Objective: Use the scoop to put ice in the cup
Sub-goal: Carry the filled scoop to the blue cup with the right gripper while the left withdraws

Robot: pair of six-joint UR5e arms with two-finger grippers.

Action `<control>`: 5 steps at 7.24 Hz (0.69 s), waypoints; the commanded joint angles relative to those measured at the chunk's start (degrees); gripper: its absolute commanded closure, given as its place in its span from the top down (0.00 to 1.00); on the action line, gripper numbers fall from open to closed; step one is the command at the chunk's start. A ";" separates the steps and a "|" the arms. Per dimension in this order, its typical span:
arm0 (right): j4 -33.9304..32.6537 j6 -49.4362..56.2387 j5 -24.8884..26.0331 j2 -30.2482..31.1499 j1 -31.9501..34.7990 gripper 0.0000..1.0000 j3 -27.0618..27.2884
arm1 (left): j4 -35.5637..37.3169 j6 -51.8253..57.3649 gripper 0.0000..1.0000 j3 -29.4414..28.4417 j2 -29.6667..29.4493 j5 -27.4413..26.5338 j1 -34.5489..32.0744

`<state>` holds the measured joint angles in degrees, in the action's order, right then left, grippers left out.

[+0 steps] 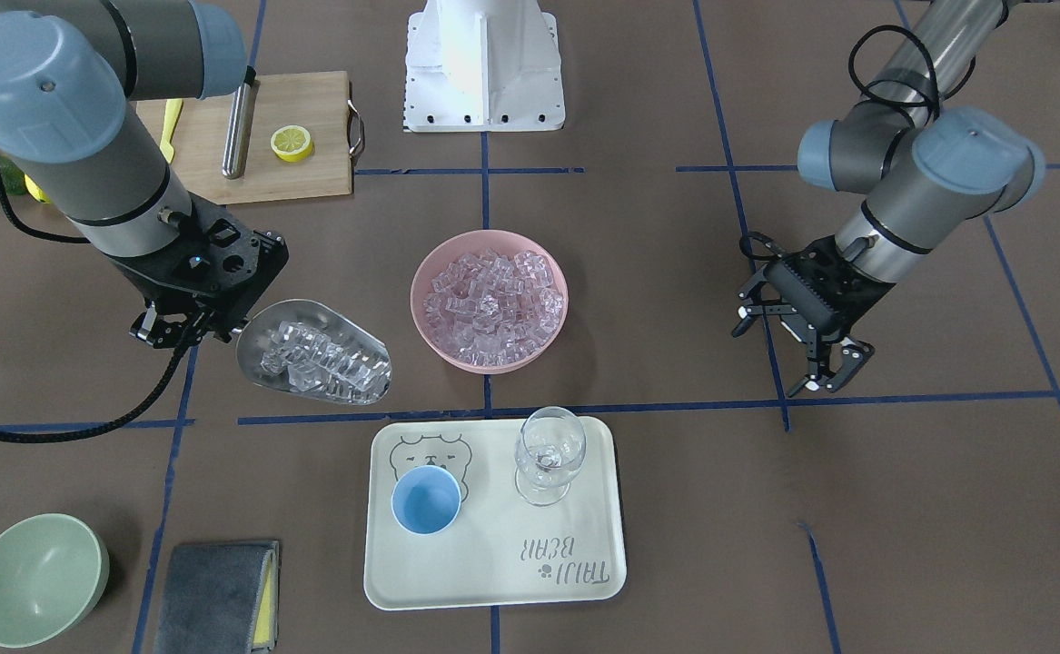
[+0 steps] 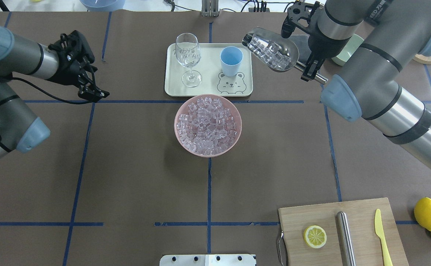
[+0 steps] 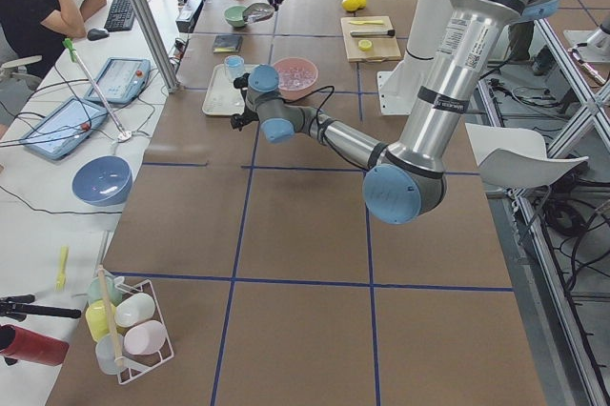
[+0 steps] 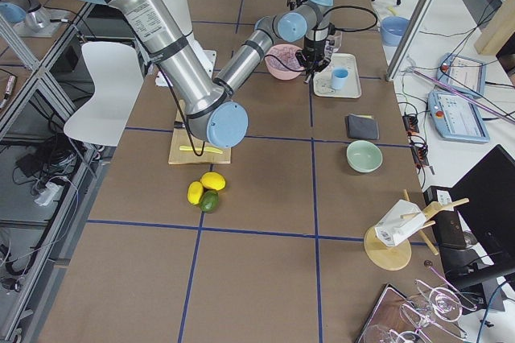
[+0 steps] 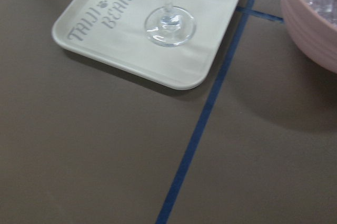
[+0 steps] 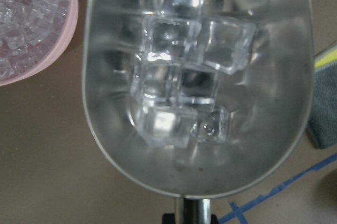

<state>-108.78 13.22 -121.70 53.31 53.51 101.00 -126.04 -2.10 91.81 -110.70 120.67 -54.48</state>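
Note:
My right gripper is shut on the thin handle of the steel scoop, which it holds level above the table. Several clear ice cubes lie in the scoop's trough. In the overhead view the scoop hangs just right of the tray, its mouth toward the light-blue cup but apart from it. The cup stands upright on the tray and looks empty. More ice fills the pink bowl. My left gripper hovers open and empty at the far side.
The cream tray also holds a clear wine glass. The pink bowl sits mid-table. A green bowl and grey cloth lie near the scoop's side. A cutting board holds a lemon half, steel cylinder and knife.

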 commanded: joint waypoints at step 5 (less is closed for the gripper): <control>-5.20 -9.69 0.41 -5.49 -0.78 0.00 -10.82 | 18.53 0.43 1.00 9.09 4.00 -0.09 -15.29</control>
<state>-112.85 5.89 -121.29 48.71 52.99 91.62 -110.21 -1.89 100.62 -106.94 120.57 -67.37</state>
